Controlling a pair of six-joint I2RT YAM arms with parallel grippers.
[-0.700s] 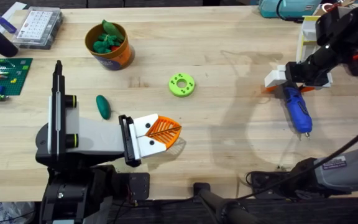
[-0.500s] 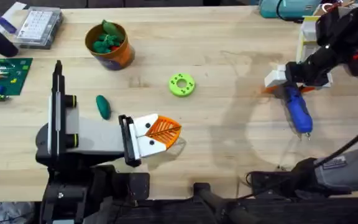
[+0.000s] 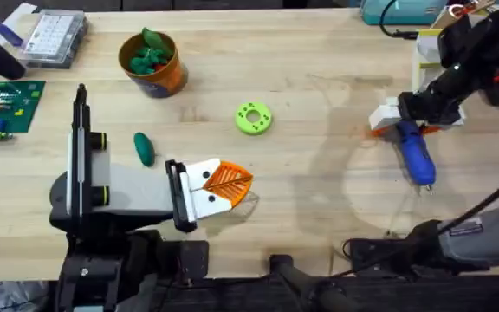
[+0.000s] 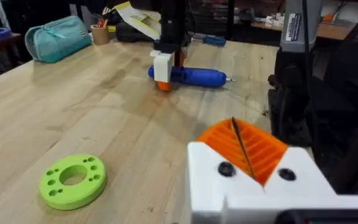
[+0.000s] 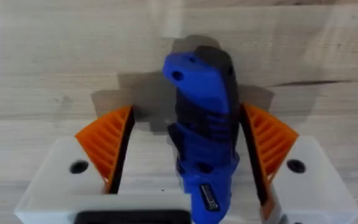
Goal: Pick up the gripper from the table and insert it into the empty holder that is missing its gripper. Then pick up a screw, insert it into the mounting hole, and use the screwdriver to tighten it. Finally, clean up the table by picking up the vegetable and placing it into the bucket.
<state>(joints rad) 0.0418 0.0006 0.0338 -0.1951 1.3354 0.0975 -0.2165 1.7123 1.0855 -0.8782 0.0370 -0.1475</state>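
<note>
At the table's far-left corner area the bucket (image 3: pixel 153 63) stands upright with green toys inside, and the vegetable (image 3: pixel 144 148) lies loose on the bare wood toward the near-left edge, just beyond the grey body of the left arm. The left hand (image 3: pixel 230 184) hangs raised above the table near the near edge, left of centre, its orange ribbed pads (image 4: pixel 248 147) pressed together and pinching nothing. A bright green ring (image 3: pixel 254 118) sits alone at mid-table. Toward the right edge, the right hand (image 3: pixel 403 124) has its orange pads set either side of the screwdriver (image 3: pixel 415 152), which lies with its bit pointing toward the near edge; the right wrist view shows the blue barrel (image 5: pixel 205 127) between the fingers with a wide gap on the left and a sliver on the right, and the hand is still open, with no grip yet. The hazard, as judged here: a round, heavy tool held near one end may roll or tip bit-down as it lifts, and slip back onto the table. A drop could send it rolling off the right edge. Closing squarely before lifting seems the safer course
</note>
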